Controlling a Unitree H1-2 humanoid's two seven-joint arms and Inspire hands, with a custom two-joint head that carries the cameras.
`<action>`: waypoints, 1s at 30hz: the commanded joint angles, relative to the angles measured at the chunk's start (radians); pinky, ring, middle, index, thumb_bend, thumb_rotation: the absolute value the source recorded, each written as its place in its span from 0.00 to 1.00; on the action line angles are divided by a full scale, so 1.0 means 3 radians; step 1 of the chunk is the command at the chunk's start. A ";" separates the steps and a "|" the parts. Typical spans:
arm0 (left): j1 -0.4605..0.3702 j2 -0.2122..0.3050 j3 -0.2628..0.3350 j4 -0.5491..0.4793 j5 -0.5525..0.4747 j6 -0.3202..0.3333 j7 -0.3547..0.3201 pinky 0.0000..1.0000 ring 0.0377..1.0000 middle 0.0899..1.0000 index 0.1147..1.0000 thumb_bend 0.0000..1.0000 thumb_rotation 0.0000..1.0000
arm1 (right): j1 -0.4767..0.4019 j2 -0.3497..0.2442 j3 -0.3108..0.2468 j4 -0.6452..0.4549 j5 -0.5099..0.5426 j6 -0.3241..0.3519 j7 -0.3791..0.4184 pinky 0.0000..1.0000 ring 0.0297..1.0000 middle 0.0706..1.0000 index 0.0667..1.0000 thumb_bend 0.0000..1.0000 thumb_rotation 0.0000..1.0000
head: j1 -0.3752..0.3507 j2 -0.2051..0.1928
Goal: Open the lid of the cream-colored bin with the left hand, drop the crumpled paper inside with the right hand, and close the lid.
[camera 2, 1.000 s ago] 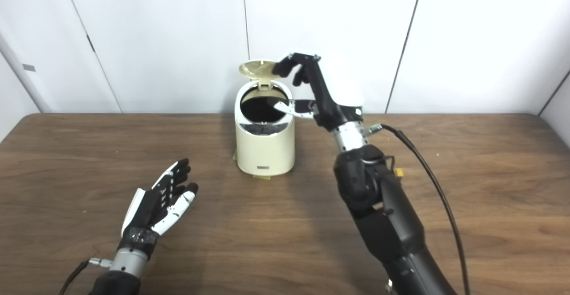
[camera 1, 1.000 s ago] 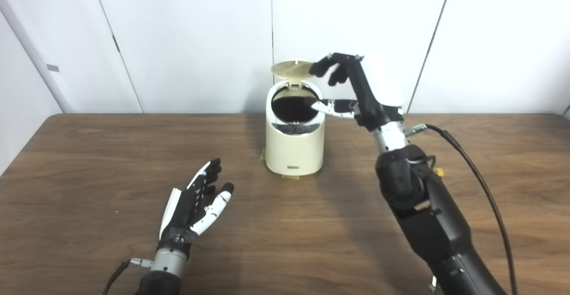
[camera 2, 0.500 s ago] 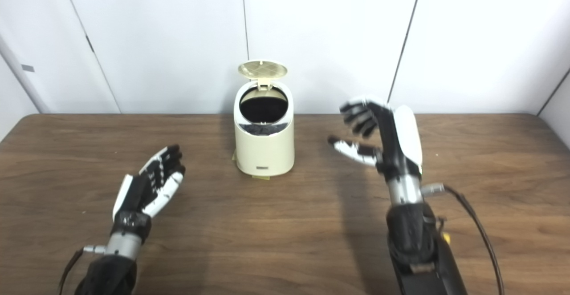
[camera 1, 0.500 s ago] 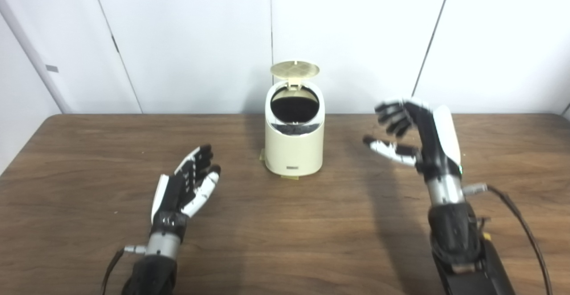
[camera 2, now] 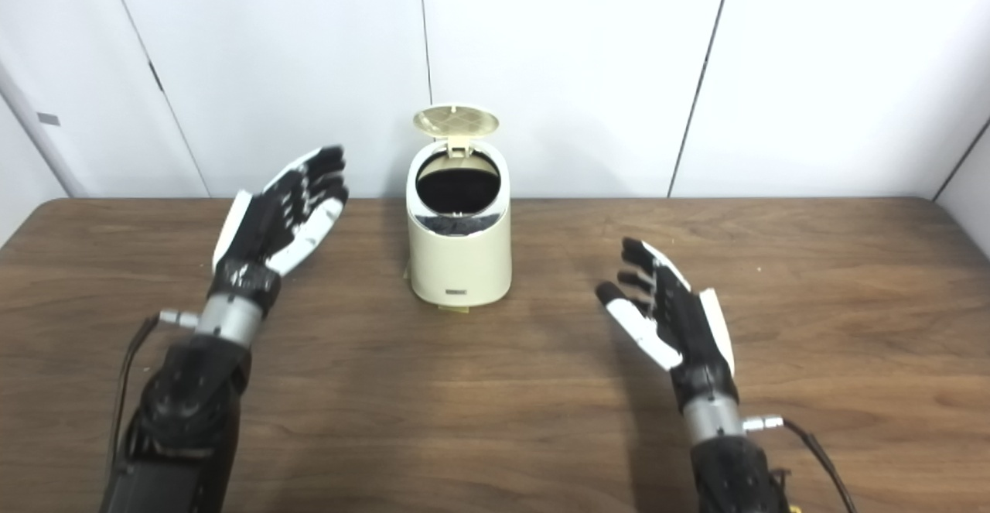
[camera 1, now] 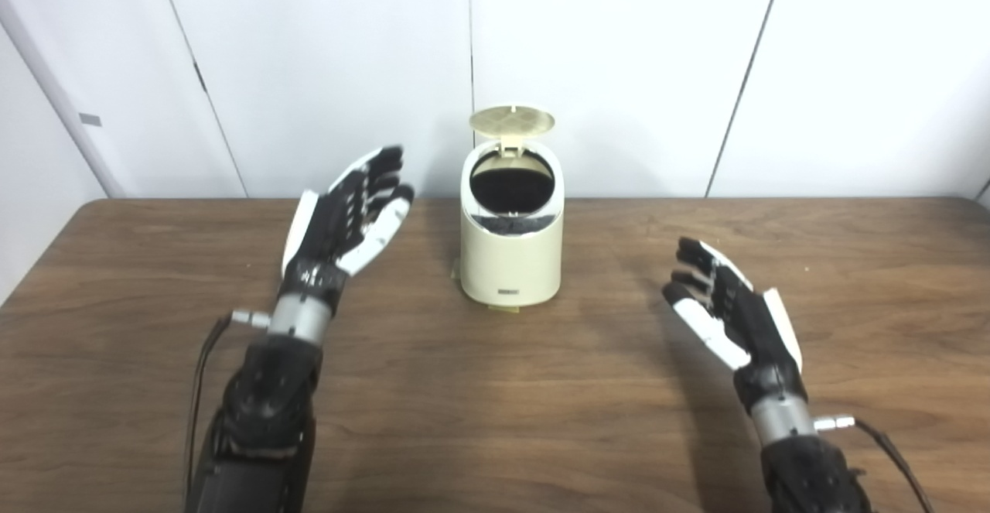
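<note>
The cream-colored bin [camera 1: 510, 254] stands at the back middle of the wooden table, its round lid [camera 1: 512, 119] tipped up on the rear hinge and its dark mouth showing. No crumpled paper shows anywhere; the bin's inside is too dark to read. My left hand [camera 1: 348, 219] is raised to the bin's left, palm facing inward, fingers spread, holding nothing. Lower on the bin's right, above the table, is my right hand [camera 1: 723, 308], also open and empty.
The brown wooden table [camera 1: 495, 405] runs across the view, and a white panelled wall stands right behind the bin. A black cable [camera 1: 889, 439] trails from my right wrist near the bottom edge.
My right hand has pulled back from the bin's mouth and dropped low to the right. My left hand has risen from the table and moved forward toward the bin's left side.
</note>
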 commanded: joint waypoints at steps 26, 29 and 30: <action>-0.1554 0.0473 -0.1001 0.0844 0.1174 0.0159 -0.0560 0.89 0.98 1.00 0.98 0.58 0.62 | 0.0054 0.0072 -0.0015 0.0151 0.0272 -0.0381 -0.0004 0.69 0.80 0.83 0.86 0.59 0.99 | 0.0047 -0.0075; -0.1576 0.0512 -0.1094 0.0895 0.1306 0.0096 -0.0611 0.89 0.99 1.00 0.96 0.59 0.62 | 0.0058 0.0068 0.0004 0.0151 0.0227 -0.0389 -0.0017 0.69 0.79 0.82 0.87 0.58 0.99 | 0.0037 -0.0068; -0.1584 0.0532 -0.1132 0.0905 0.1360 0.0075 -0.0636 0.89 0.99 0.99 0.95 0.59 0.63 | 0.0058 0.0068 0.0011 0.0152 0.0201 -0.0396 -0.0027 0.69 0.79 0.82 0.87 0.58 1.00 | 0.0033 -0.0066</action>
